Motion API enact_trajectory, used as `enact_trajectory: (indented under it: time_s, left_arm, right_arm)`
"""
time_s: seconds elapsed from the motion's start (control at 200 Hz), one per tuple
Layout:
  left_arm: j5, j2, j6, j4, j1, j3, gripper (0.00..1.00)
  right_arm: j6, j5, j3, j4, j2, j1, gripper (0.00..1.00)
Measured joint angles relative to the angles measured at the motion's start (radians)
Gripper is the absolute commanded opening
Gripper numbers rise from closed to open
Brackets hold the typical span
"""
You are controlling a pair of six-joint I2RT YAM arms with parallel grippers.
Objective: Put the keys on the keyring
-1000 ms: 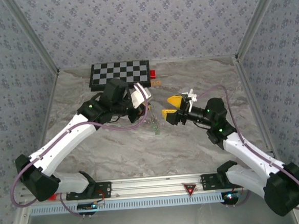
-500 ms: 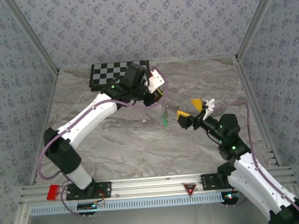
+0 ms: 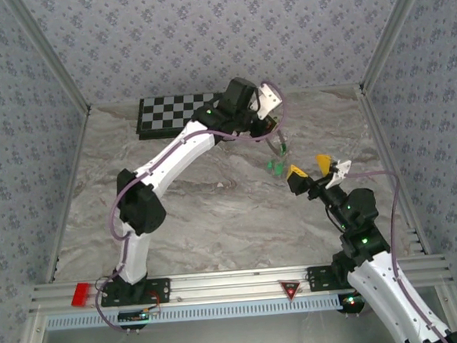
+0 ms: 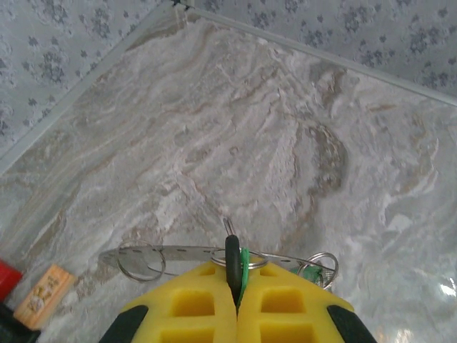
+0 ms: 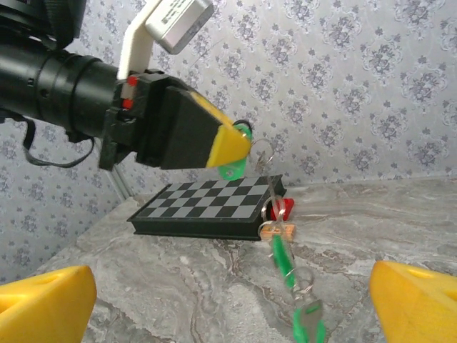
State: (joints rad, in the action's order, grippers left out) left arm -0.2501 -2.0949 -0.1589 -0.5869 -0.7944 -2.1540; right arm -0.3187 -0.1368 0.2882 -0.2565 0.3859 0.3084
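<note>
Left tool [image 4: 236,275] clamps keyring [image 4: 232,246] right of checkerboard [image 5: 207,204], keys [image 5: 308,323] dangling — likely threading step; right tool [image 3: 309,167], wide, next needs to catch one.

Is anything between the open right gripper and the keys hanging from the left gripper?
Nothing visible. The keys dangle in open air from the shut left gripper, straight ahead of the right gripper and its open jaws. The checkerboard lies behind them, not between.

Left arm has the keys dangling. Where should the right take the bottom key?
Probably the bottom key's green head, coming level from the right gripper's side: it hangs free, well below the left gripper.
</note>
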Motion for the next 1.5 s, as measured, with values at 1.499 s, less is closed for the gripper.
enact_trajectory:
  time_s: [1.499]
  left_arm:
    - [-0.045,0.134,0.029,0.043,0.016,0.371,0.00]
  right_arm:
    - [-0.032,0.011,-0.031,-0.001,-0.002,-0.042,1.00]
